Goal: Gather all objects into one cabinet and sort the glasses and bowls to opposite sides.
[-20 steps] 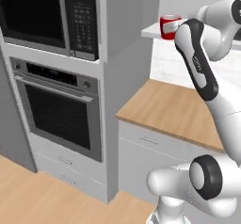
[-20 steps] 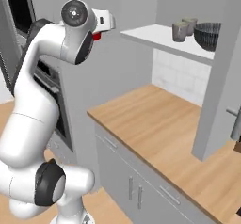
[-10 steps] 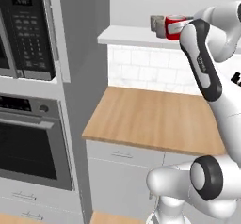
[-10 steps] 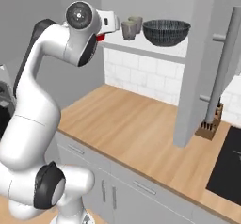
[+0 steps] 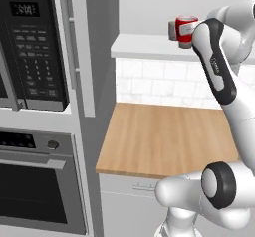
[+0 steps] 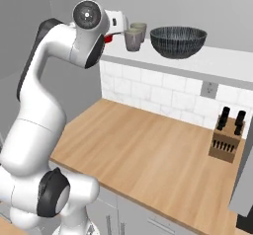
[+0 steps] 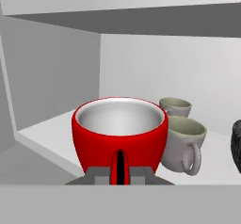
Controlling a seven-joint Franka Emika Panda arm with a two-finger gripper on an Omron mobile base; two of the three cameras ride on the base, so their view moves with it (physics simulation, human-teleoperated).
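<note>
**Red cup arrives at the cabinet shelf**

Turning to the right, the base has carried the whole view over: the oven wall has dropped away to the left and the shelf with the mugs and bowl now stands square ahead. The gripper (image 7: 120,173) is clamped tight on the handle of the red cup (image 7: 119,133), holding it upright just off the near edge of the white shelf board (image 6: 217,61). On the shelf, two grey-green mugs (image 7: 184,143) sit close together immediately right of the cup, and the dark bowl (image 6: 178,42) stands further right, apart from them.

To finish this step well, I'd say the cup should go in on the mugs' left, level, and low enough to sit flat before the fingers let go. The near mug looks very close, so a nudge is the risk.
</note>
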